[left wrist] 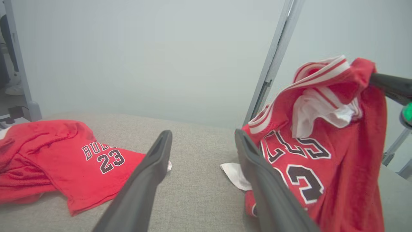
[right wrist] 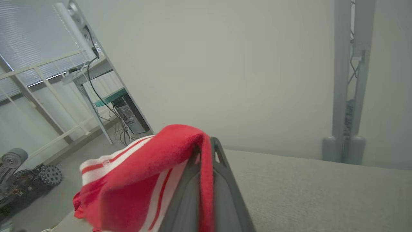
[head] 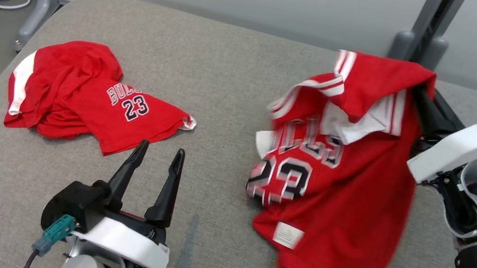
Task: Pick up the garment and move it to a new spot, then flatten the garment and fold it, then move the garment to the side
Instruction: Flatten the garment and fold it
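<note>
Red jersey hangs lengthwise from its pinched shoulder at the far right, hem low over the grey cushion toward the near edge. It drapes below and left of the right gripper, which is clamped on the fabric, its forearm raised and reaching in from the right. The left gripper sits low at the near left, its fingers spread and empty.
</note>
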Controlling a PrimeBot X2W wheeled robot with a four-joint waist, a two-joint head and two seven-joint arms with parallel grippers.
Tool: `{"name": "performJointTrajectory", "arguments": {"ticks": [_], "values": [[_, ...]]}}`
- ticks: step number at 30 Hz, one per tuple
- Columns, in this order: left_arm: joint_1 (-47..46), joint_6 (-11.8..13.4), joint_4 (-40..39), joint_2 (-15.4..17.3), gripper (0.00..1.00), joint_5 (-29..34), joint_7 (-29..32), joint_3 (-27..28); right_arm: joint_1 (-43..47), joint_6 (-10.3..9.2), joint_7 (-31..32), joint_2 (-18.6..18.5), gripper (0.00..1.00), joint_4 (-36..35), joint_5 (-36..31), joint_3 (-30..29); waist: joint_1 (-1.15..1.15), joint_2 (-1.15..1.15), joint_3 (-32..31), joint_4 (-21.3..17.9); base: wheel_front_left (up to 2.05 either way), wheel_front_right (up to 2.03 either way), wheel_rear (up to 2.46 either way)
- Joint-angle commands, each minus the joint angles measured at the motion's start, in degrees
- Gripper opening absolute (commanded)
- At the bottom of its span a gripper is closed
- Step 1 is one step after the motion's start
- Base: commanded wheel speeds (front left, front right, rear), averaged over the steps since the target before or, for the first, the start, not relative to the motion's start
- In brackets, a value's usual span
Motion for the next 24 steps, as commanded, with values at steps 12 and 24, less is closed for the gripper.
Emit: {"name": "performJointTrajectory", "arguments": {"ticks": [12, 24], "values": [[-3.27, 0.23, -0.26, 0.28, 1.0, -0.56, -0.22, -2.09, -14.59, 0.0, -6.69, -1.07, 1.0, 26.37, -4.32, 3.85, 0.0, 0.0, 5.18, 3.88, 0.0, 0.0, 0.0], [-3.42, 0.65, -0.11, 0.26, 1.0, -0.31, -0.22, -0.32, -13.99, -0.01, -12.82, 1.63, 1.0, 28.79, -1.77, 9.18, 0.0, 0.0, 3.49, -1.29, 0.0, 0.0, 0.0]]}}
